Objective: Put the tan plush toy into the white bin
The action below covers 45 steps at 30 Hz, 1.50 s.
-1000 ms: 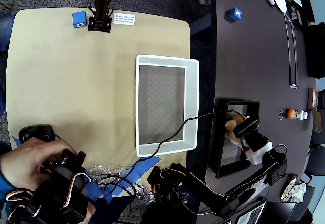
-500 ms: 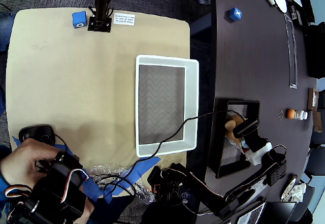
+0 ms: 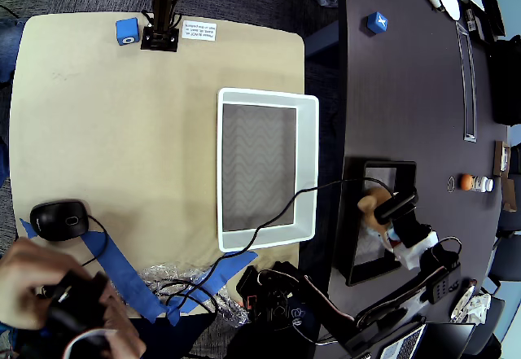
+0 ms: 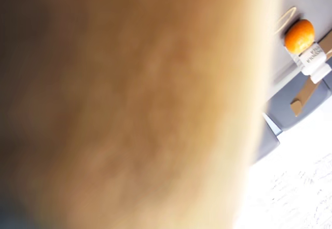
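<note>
The tan plush toy [image 3: 368,204] sits at the top right of a black tray [image 3: 358,253] on the dark table, right of the white bin [image 3: 308,164]. My gripper [image 3: 389,209] is on the toy's right side, its black finger lying across it and apparently shut on it. In the wrist view the tan plush toy [image 4: 129,104] is a close blur right against the camera, and the fingers are hidden. The white bin stands on the tan table with only its grey zigzag floor inside.
A black cable [image 3: 277,212] runs from the arm across the bin's lower right corner. A small orange object [image 3: 466,181] [image 4: 299,36] lies right of the tray. Blue cubes [image 3: 376,23] [image 3: 127,31] sit far off. A mouse [image 3: 57,219] lies bottom left.
My gripper and the toy have shifted slightly down and left over the tray, and the arm's elbow has drawn back toward the bottom edge.
</note>
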Tool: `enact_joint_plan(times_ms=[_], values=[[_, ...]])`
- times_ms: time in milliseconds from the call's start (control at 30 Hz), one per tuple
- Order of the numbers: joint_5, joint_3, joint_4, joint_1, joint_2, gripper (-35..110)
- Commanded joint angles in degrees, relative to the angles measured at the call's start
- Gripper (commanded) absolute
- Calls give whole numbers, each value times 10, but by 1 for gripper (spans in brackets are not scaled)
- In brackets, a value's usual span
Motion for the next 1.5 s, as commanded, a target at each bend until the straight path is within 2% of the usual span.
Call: enact_joint_plan(times_ms=[0,400,833,1133,1467], values=[[5,-33,9,-2,90,0],[-1,-91,9,-91,243,0],[-109,37,10,-376,390,0],[-133,110,8,-562,389,0],[-134,114,8,-635,288,0]])
